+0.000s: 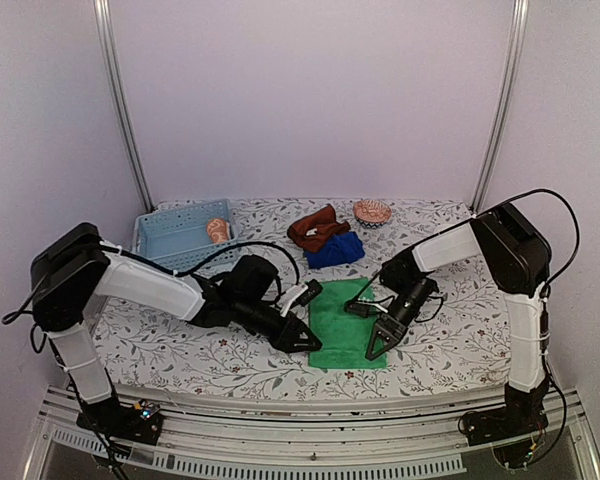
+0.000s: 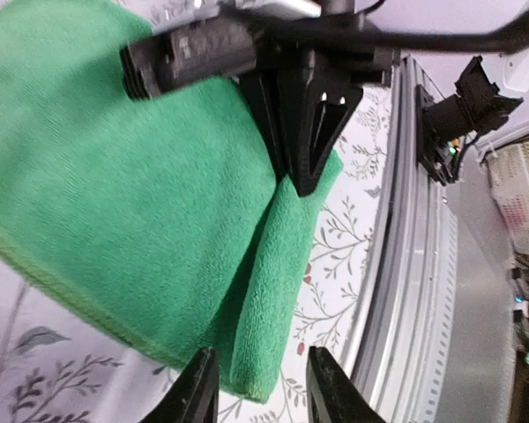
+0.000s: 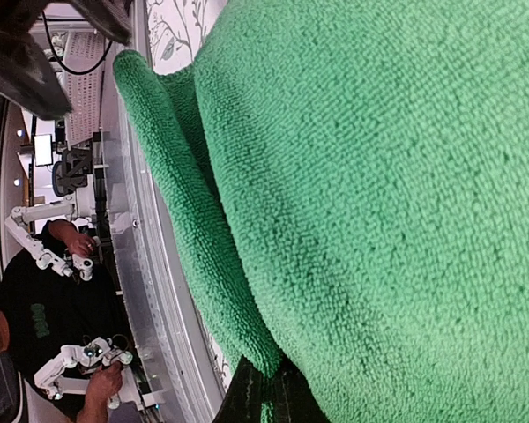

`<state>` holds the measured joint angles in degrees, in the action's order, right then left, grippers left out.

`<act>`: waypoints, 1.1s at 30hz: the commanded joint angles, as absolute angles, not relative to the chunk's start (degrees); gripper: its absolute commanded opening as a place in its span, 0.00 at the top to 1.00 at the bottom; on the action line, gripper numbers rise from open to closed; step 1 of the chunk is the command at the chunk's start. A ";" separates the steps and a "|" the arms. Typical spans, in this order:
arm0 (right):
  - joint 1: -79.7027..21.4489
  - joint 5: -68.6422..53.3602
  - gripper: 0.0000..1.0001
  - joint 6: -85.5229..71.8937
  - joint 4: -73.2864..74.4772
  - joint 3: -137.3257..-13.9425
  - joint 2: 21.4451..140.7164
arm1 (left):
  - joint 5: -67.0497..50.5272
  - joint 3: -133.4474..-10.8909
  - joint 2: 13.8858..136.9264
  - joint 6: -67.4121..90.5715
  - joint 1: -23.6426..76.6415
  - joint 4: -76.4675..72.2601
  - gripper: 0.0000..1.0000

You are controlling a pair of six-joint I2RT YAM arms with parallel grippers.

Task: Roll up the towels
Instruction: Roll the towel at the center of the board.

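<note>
A plain green towel (image 1: 346, 318) lies flat near the table's front edge, its near edge folded over into a narrow roll (image 2: 273, 291). My left gripper (image 1: 304, 342) is at the towel's left front corner. In the left wrist view its jaws (image 2: 260, 354) are open, with the roll's end between them and a gap on each side. My right gripper (image 1: 376, 349) is shut on the folded edge at the right front (image 3: 275, 392). Farther back lie a deep blue towel (image 1: 336, 250) and a rust-brown towel (image 1: 317, 228). An orange patterned towel (image 1: 217, 230) sits in the basket.
A light blue slotted basket (image 1: 175, 238) stands at the back left. A small patterned bowl (image 1: 372, 211) sits at the back right. The table's metal front rail (image 2: 423, 291) runs just beyond the towel's folded edge.
</note>
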<state>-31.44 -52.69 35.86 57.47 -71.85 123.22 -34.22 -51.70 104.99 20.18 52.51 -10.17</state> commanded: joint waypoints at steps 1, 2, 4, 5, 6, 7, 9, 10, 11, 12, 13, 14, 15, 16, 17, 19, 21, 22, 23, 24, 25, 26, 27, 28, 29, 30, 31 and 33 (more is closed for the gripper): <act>-31.12 -41.57 0.97 33.28 54.49 -73.52 128.06 | -13.21 -49.77 96.77 9.11 58.28 -4.91 0.64; -31.11 -41.57 0.97 33.11 54.63 -73.87 128.30 | -9.40 -49.67 95.69 5.46 60.68 -4.35 0.65; -31.16 -41.74 0.97 33.09 54.90 -74.35 128.67 | -4.79 -49.85 94.80 -0.95 65.01 -4.07 0.65; -31.12 -41.70 0.97 33.13 54.97 -74.40 128.75 | -3.68 -50.11 94.96 -3.95 66.77 -4.00 0.64; -31.11 -41.74 0.97 33.13 55.08 -74.61 128.84 | -2.77 -50.71 95.71 -7.69 68.12 -3.60 0.63; -31.11 -41.83 0.97 33.13 55.19 -74.72 128.97 | -1.53 -51.93 96.93 -10.19 69.28 -2.47 0.61; -31.12 -41.97 0.97 33.21 55.22 -74.74 128.94 | 0.48 -55.64 99.97 -13.85 70.58 1.02 0.59; -31.11 -42.05 0.97 33.22 55.13 -74.71 129.01 | 1.06 -57.34 101.56 -15.44 70.93 2.26 0.58; -31.14 -42.14 0.97 33.16 55.07 -74.69 129.01 | 1.18 -58.67 102.95 -16.95 71.00 3.07 0.58; -31.11 -42.26 0.97 33.14 55.03 -74.66 128.98 | 1.32 -59.65 104.02 -18.31 71.21 3.45 0.58; -31.11 -42.39 0.97 33.14 54.94 -74.55 129.10 | 1.49 -60.49 105.11 -19.53 71.35 3.58 0.58; -31.11 -42.44 0.97 33.13 54.93 -74.46 129.11 | 1.53 -61.08 105.72 -20.38 71.51 3.60 0.58; -31.11 -42.53 0.97 33.13 55.01 -74.37 129.11 | 1.43 -61.80 106.45 -21.25 71.53 3.60 0.58; -31.11 -42.57 0.97 33.21 54.95 -74.28 129.03 | 1.53 -62.37 106.92 -21.76 71.54 3.65 0.58; -31.11 -42.74 0.97 33.26 54.93 -74.20 128.97 | 1.63 -62.88 107.50 -22.12 71.54 3.69 0.58; -31.11 -42.93 0.97 33.38 54.87 -74.18 128.93 | 2.54 -63.70 108.69 -22.91 71.52 3.78 0.58; -31.11 -43.21 0.97 33.40 54.87 -74.26 128.90 | 3.49 -64.58 109.94 -23.60 71.50 3.82 0.59; -31.11 -43.31 0.97 33.40 54.89 -74.33 128.93 | 3.51 -64.94 110.55 -24.00 71.49 3.94 0.59; -31.11 -43.33 0.97 33.52 54.97 -74.40 129.01 | 3.38 -65.36 111.05 -24.37 71.46 3.93 0.59; -31.14 -43.36 0.97 33.56 55.01 -74.44 129.00 | 3.54 -65.69 111.58 -24.43 71.41 3.94 0.59; -31.09 -43.35 0.97 33.64 55.11 -74.51 129.08 | 3.77 -66.07 111.99 -24.58 71.41 4.00 0.60; -31.11 -43.40 0.97 33.72 55.11 -74.53 129.08 | 4.07 -66.38 112.12 -24.71 71.39 4.08 0.60; -31.11 -43.42 0.97 33.79 55.11 -74.53 129.12 | 4.65 -66.70 114.18 -24.94 71.36 4.18 0.61; -31.11 -43.48 0.96 33.87 55.18 -74.53 129.17 | 5.09 -66.97 114.93 -25.10 71.37 4.40 0.61; -31.11 -43.50 0.97 33.98 55.19 -74.55 129.27 | 5.47 -67.17 115.44 -25.32 71.37 4.62 0.62; -31.11 -43.58 0.96 34.09 55.20 -74.53 129.34 | 5.85 -67.23 115.93 -25.53 71.37 4.70 0.62; -31.11 -43.67 0.97 34.10 55.24 -74.53 129.35 | 5.95 -67.24 116.35 -25.80 71.32 4.86 0.63; -31.11 -43.75 0.96 34.10 55.20 -74.50 129.34 | 6.41 -67.15 117.23 -26.24 71.28 5.01 0.64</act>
<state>-31.42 -53.01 33.45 61.49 -74.78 125.69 4.86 -66.63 115.04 -24.53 71.35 2.52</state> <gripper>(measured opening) 0.038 0.366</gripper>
